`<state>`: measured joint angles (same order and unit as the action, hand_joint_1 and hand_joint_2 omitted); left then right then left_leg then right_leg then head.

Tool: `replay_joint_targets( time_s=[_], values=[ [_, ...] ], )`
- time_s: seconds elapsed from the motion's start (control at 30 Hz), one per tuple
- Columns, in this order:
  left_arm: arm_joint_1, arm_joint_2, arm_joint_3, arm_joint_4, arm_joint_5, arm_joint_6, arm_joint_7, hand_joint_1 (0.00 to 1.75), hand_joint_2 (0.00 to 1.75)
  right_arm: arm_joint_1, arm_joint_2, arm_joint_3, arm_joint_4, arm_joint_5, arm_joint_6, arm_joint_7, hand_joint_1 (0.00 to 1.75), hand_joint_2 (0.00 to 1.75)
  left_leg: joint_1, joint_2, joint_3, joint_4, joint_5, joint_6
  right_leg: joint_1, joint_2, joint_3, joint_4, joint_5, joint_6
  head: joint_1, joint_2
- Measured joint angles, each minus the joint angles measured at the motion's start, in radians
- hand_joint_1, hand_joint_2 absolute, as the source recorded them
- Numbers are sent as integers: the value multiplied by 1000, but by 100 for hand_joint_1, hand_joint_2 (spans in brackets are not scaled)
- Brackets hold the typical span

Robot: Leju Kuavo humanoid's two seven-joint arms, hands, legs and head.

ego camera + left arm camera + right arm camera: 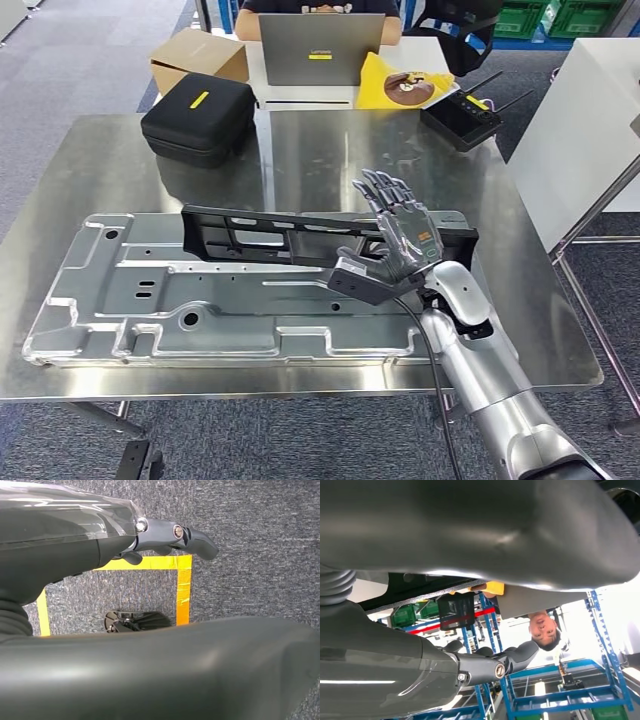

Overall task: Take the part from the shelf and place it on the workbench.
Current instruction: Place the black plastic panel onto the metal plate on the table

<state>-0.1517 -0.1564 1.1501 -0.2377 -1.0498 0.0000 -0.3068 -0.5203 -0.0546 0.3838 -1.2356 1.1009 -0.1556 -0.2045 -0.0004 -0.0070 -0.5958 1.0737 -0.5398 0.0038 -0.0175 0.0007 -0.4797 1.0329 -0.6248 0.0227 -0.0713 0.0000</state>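
A long black plastic part (272, 235) lies flat on a large stamped grey metal panel (151, 300), which rests on the steel workbench (113, 160). My right hand (396, 245) hovers over the part's right end with its fingers spread upward and its thumb out to the left, holding nothing. From the right wrist, that hand (482, 667) has straight fingers, and the part's dark edge (414, 587) runs close beside it. My left hand (75, 535) hangs over grey carpet with extended fingers and nothing in it.
A black zip case (198, 118), a cardboard box (198, 55), a yellow bag (400, 85) and a black controller (462, 118) sit at the bench's far side. A person sits behind a laptop (321, 48). A white table (589, 130) stands to the right. Yellow tape (183, 585) marks the floor.
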Motion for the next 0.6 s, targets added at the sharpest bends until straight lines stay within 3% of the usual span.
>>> replay_joint_targets(
  time_s=[0.6],
  values=[
    [0,0,0,0,0,0,0,0,0,0,0,0,0,0,0,0,0,0,0,0,0,0,0,0,0,0,0,0,0,0,0,0]
  ],
)
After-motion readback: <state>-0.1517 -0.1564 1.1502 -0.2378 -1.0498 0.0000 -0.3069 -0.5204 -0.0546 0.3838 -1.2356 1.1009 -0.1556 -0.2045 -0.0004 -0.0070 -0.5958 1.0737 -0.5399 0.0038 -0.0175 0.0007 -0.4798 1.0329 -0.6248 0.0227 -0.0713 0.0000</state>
